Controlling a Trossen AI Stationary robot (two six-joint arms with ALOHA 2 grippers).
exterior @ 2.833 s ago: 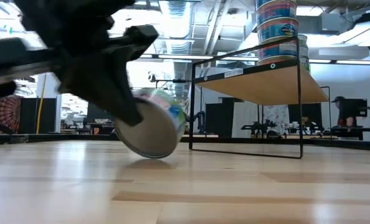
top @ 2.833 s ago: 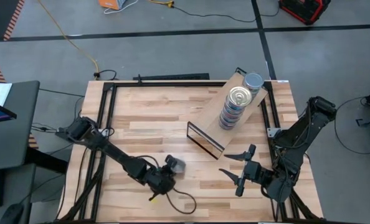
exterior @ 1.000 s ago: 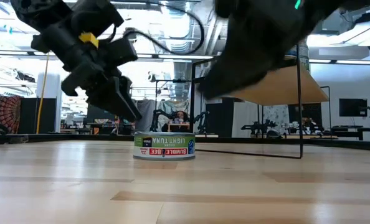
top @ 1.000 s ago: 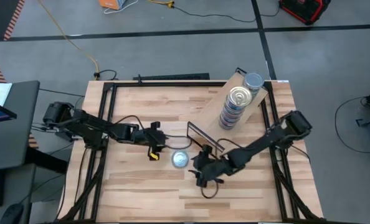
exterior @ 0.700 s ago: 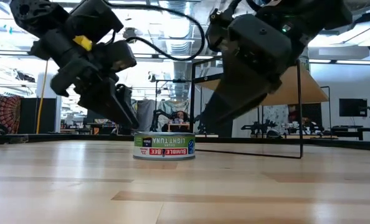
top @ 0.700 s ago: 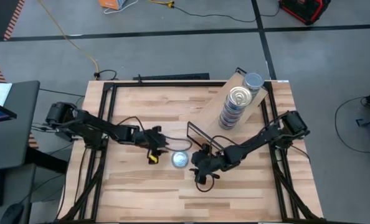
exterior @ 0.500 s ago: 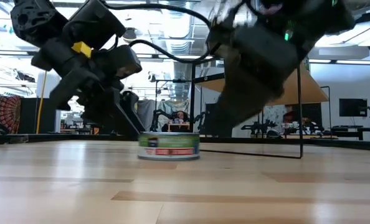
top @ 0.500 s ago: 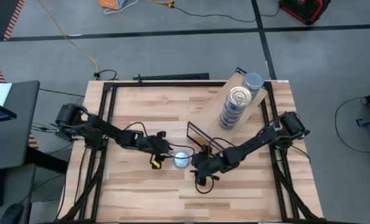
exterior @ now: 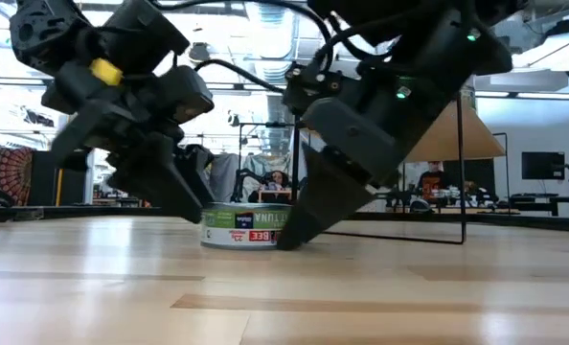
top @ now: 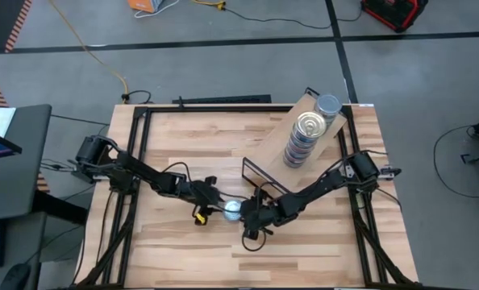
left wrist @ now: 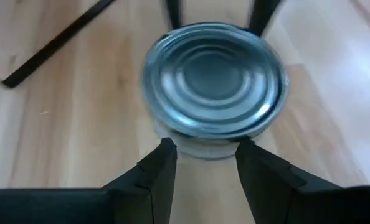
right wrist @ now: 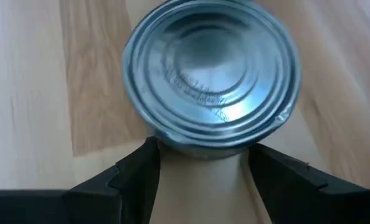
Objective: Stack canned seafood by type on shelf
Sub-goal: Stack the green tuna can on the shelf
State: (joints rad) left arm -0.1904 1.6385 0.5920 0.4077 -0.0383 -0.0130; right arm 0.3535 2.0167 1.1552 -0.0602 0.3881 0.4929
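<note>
A single tin [top: 233, 209] lies flat on the table [top: 183, 145], lid up, near the middle and just off the low end of the shelf [top: 281, 143]. Both tools have come down to it from opposite sides. The left tool [top: 215, 205] sits just beside the tin, its fingers [left wrist: 160, 168] apart and the tips close against the tin's wall without clamping it. The right tool [top: 251, 213] is on the other side, fingers [right wrist: 138, 168] also apart, spread narrower than the tin and not closed on it. In the low view the tin [exterior: 246, 226] rests between the two tools, label facing out. On the shelf, two stacks of tins [top: 306, 135] stand side by side near its raised far end.
</note>
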